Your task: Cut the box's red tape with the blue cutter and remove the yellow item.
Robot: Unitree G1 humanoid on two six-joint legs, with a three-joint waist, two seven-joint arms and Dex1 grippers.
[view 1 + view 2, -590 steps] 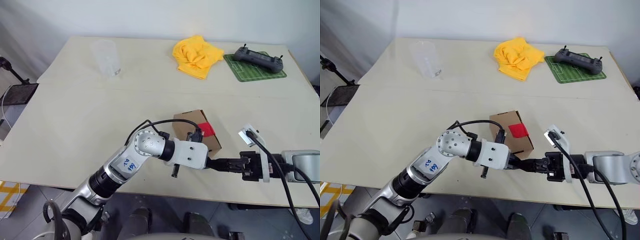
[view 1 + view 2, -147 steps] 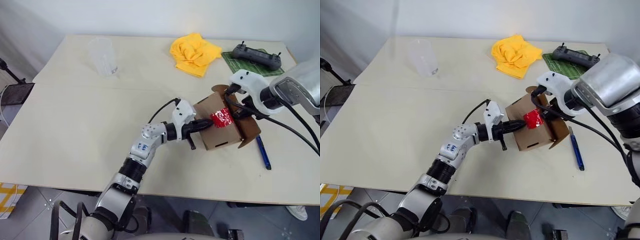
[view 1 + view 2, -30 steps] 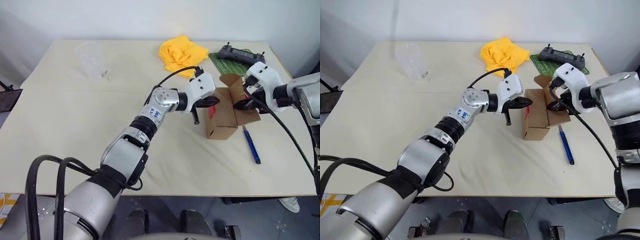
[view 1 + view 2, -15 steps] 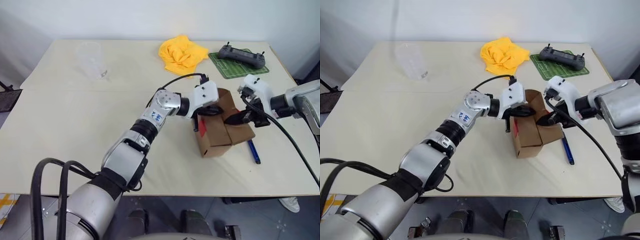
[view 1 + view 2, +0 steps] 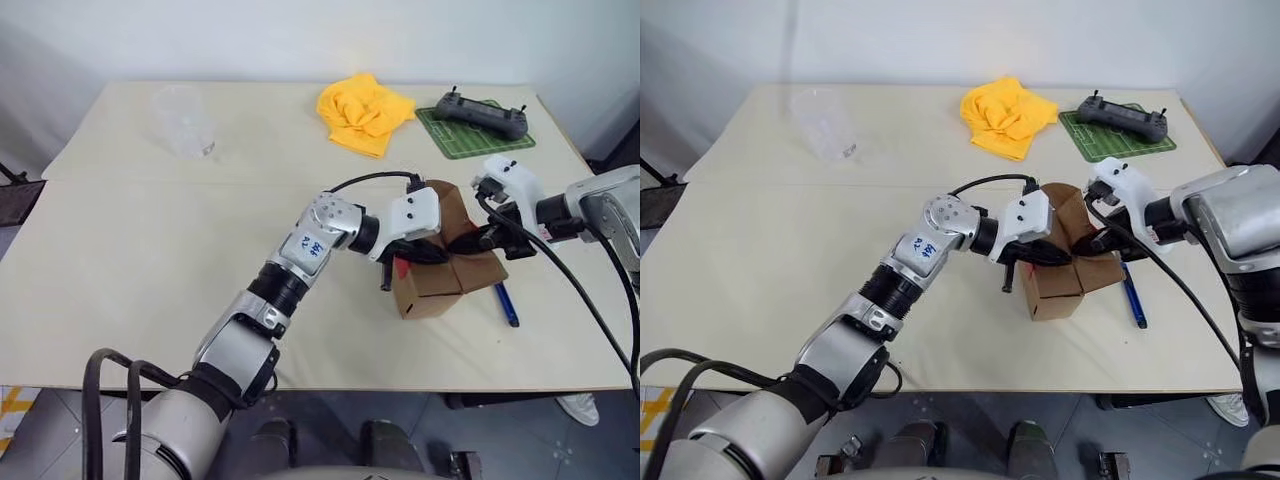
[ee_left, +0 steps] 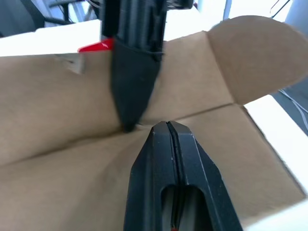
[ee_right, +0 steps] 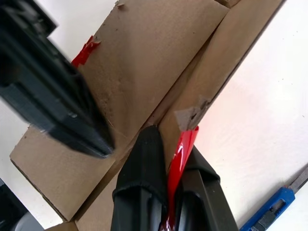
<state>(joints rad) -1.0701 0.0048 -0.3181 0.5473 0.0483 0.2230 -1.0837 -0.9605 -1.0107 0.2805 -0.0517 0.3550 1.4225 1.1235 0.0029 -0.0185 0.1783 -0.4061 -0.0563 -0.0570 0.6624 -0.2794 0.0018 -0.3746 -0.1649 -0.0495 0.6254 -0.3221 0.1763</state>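
Cardboard of the box (image 5: 440,275), near the table's front edge, looks light and bendy; both closed grippers, left gripper (image 6: 166,126) and right gripper (image 7: 168,159) pinching red tape (image 7: 179,156), meet at its flap seam. Pry gently at the flaps.

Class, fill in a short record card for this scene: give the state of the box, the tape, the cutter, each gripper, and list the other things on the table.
box: brown box near the table's front right, flaps loose
red tape: strip of red tape clamped in the right gripper
blue cutter: blue cutter lying on the table, right of the box
left gripper: left gripper shut, tip on the box's flap seam
right gripper: right gripper shut on the tape
others: yellow cloth, clear cup, controller on green mat
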